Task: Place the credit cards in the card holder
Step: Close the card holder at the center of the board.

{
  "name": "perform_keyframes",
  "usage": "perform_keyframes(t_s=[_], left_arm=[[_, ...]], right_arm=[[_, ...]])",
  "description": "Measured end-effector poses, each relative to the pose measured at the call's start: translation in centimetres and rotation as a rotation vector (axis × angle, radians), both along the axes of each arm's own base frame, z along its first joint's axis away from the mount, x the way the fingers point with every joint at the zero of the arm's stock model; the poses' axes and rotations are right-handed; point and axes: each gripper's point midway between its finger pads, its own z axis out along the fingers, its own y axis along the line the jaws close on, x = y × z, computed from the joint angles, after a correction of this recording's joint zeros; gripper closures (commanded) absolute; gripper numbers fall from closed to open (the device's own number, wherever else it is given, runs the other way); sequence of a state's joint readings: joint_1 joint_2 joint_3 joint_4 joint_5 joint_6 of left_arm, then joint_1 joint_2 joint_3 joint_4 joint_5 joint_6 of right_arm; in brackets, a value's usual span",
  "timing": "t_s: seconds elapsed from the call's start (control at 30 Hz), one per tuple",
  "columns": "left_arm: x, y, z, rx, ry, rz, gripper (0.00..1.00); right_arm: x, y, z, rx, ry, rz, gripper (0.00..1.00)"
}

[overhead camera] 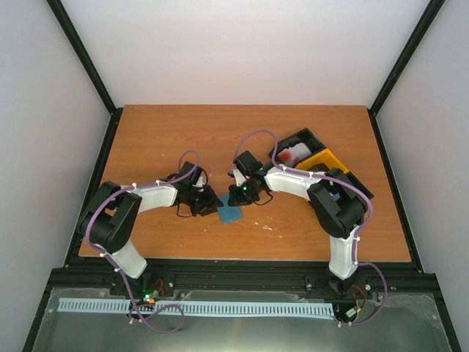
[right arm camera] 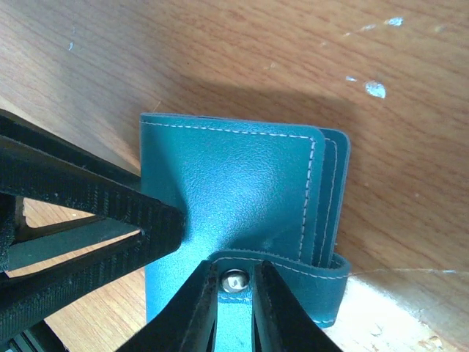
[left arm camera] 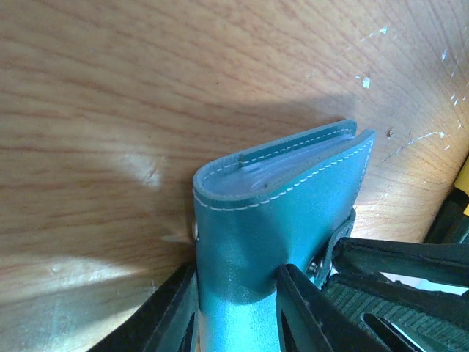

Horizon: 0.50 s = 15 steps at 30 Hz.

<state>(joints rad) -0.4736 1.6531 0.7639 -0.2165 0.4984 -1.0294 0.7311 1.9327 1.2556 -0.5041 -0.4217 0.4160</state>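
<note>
The card holder (overhead camera: 230, 215) is a teal-blue wallet, folded shut, lying on the table between my two arms. My left gripper (overhead camera: 211, 206) is shut on its spine end; in the left wrist view the black fingers pinch the card holder (left arm camera: 289, 187) from both sides around the left gripper (left arm camera: 237, 270). My right gripper (right arm camera: 236, 273) is closed on the snap tab (right arm camera: 300, 282), with the metal stud between its fingertips. The rest of the card holder (right arm camera: 234, 183) lies flat beyond it. Red-and-white credit cards (overhead camera: 289, 155) lie in the tray at the back right.
A black-and-yellow tray (overhead camera: 323, 160) stands at the table's right side behind my right arm. The left gripper's ribbed finger (right arm camera: 102, 213) crosses the right wrist view at the left. White specks mark the wooden table (overhead camera: 176, 139).
</note>
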Motion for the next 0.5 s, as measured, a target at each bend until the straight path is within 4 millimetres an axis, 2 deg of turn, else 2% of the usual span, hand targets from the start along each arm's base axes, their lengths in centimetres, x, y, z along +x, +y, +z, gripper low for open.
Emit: perform_keyframes(t_s=[0.5], left_arm=[[0.0,-0.05,-0.04,-0.002,0.001,-0.002,0.69]], right_arm=[[0.38,0.08,-0.23,-0.031,0.004,-0.031,0.89]])
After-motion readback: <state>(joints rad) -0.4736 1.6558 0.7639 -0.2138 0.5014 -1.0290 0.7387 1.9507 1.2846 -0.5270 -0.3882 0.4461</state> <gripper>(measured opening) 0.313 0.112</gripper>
